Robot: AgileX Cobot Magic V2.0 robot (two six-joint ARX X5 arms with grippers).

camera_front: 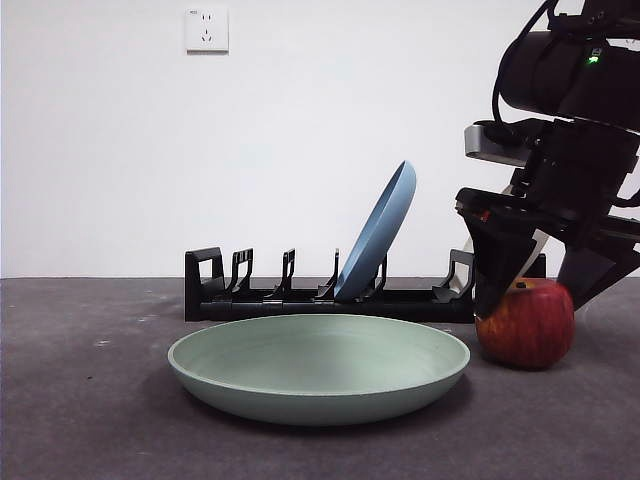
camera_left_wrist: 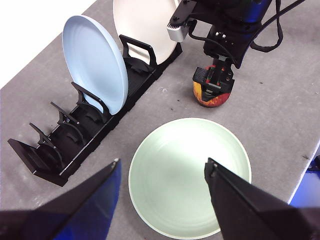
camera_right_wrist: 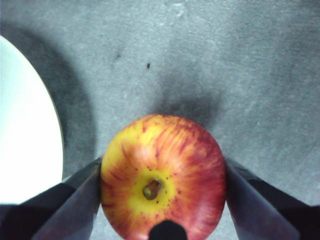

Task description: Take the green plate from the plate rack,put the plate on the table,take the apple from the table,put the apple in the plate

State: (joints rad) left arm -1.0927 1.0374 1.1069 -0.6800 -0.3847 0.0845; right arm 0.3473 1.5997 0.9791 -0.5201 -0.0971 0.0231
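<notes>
The green plate (camera_front: 320, 365) lies flat on the table (camera_front: 80, 400), in front of the plate rack (camera_front: 300, 300). The apple (camera_front: 527, 325) stands on the table just right of the plate. My right gripper (camera_front: 533, 305) comes down over the apple, one jaw on each side. In the right wrist view both jaws touch the apple (camera_right_wrist: 165, 150), stem up, with the plate's rim (camera_right_wrist: 25, 125) beside it. My left gripper (camera_left_wrist: 162, 162) is open and empty above the green plate (camera_left_wrist: 190, 175); that view also shows the right gripper (camera_left_wrist: 216, 82) on the apple (camera_left_wrist: 212, 95).
A blue plate (camera_left_wrist: 95, 60) and a cream plate (camera_left_wrist: 145, 25) stand upright in the rack (camera_left_wrist: 75, 135). The blue plate (camera_front: 380, 230) leans right. The table edge (camera_left_wrist: 310, 155) runs close past the green plate. A wall socket (camera_front: 206, 28) is on the white wall.
</notes>
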